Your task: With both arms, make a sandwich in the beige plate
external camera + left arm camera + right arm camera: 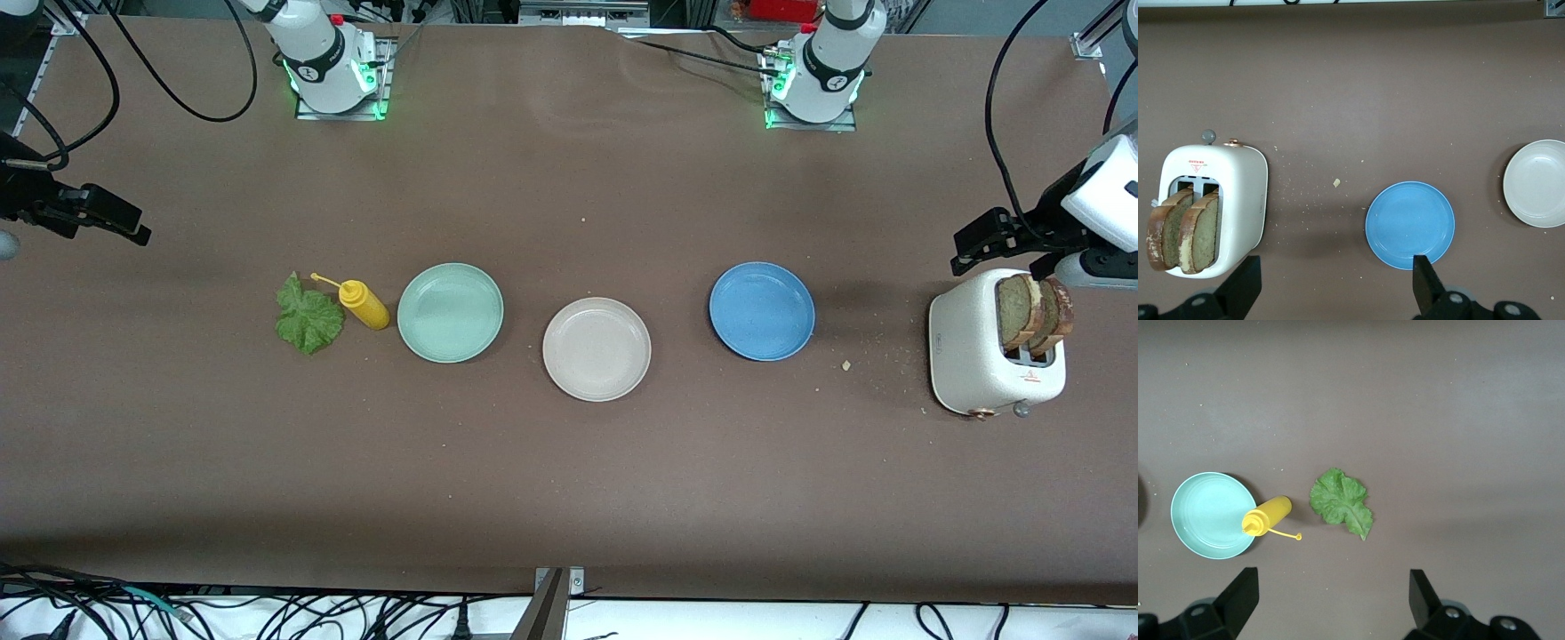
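The empty beige plate (pixel 597 348) lies mid-table; it also shows in the left wrist view (pixel 1537 183). Two toasted bread slices (pixel 1034 312) stand in the slots of a white toaster (pixel 976 360) at the left arm's end; the left wrist view shows the slices (pixel 1183 229) too. A green lettuce leaf (pixel 308 316) lies flat at the right arm's end, also in the right wrist view (pixel 1341 501). My left gripper (pixel 989 244) hangs open and empty above the table beside the toaster. My right gripper (pixel 107 218) hangs open and empty at the right arm's end.
A yellow squeeze bottle (pixel 364 303) lies on its side between the lettuce and a mint-green plate (pixel 450 313). A blue plate (pixel 762 310) sits between the beige plate and the toaster. Crumbs (pixel 846 364) lie near the toaster.
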Motion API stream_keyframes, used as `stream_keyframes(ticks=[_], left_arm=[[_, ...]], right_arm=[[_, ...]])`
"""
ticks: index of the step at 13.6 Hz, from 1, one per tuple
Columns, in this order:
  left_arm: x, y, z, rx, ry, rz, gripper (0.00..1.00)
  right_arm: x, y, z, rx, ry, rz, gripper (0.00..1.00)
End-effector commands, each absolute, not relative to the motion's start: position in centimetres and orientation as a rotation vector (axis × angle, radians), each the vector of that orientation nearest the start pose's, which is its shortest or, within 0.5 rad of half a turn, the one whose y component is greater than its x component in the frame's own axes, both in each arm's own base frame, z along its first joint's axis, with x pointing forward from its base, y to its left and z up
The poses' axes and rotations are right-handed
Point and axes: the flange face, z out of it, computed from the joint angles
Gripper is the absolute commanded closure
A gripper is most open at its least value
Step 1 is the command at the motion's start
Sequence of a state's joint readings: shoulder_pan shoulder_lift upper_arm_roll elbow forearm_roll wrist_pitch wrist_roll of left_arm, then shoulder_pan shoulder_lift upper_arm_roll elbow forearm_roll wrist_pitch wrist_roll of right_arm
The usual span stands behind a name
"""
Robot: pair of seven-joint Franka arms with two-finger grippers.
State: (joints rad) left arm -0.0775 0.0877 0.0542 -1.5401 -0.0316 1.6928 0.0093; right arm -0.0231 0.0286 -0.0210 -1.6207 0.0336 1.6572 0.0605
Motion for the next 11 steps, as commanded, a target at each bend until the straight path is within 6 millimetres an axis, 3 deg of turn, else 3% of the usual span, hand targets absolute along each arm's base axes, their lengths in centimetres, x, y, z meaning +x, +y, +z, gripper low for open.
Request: stream_keyframes(ticks=[1,8,11], left_arm=[[59.2,-1.6,60.2,-3.189,0.060,-0.125,0.00],[59.2,-1.6,60.1,-3.189,0.060,-0.123,0.00],[59.8,-0.6,58.7,-3.182,0.056,-0.090,0.00]], right_arm=[[57.1,-2.3,59.8,-3.100,0.164,-0.016,0.00],[57.0,-2.4,59.7,-3.100,0.166,-0.012,0.00],[57.0,-2.4,59.7,-3.100,0.166,-0.012,0.00]])
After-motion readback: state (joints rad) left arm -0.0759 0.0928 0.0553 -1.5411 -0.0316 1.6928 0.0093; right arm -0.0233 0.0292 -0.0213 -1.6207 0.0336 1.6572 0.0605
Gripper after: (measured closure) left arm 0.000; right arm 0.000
